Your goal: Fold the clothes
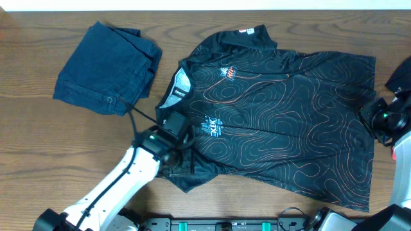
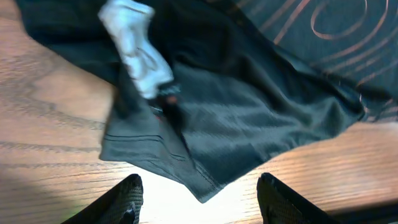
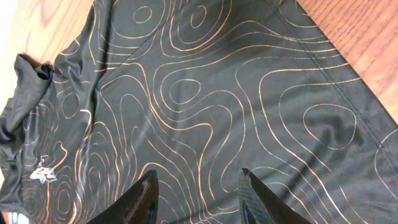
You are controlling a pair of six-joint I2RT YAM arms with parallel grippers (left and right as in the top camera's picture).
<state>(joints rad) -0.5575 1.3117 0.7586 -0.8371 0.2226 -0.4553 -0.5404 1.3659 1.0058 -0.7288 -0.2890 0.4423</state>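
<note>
The clothes, a black jersey (image 1: 282,115) with thin orange contour lines, lies spread flat and face up, with its collar (image 1: 180,86) toward the left. My left gripper (image 1: 178,136) is at the near left sleeve. In the left wrist view it (image 2: 199,199) stands open over bare wood, and the sleeve's corner (image 2: 205,186) lies loose just ahead of the fingers. A white neck label (image 2: 137,50) shows beyond it. My right gripper (image 1: 369,117) is at the jersey's right edge. It (image 3: 199,196) hangs open above the patterned cloth (image 3: 205,93) and holds nothing.
A folded navy denim garment (image 1: 106,67) with a button lies at the back left, just clear of the jersey's collar. Bare wooden table (image 1: 38,141) surrounds both. The arm bases (image 1: 225,224) stand along the front edge.
</note>
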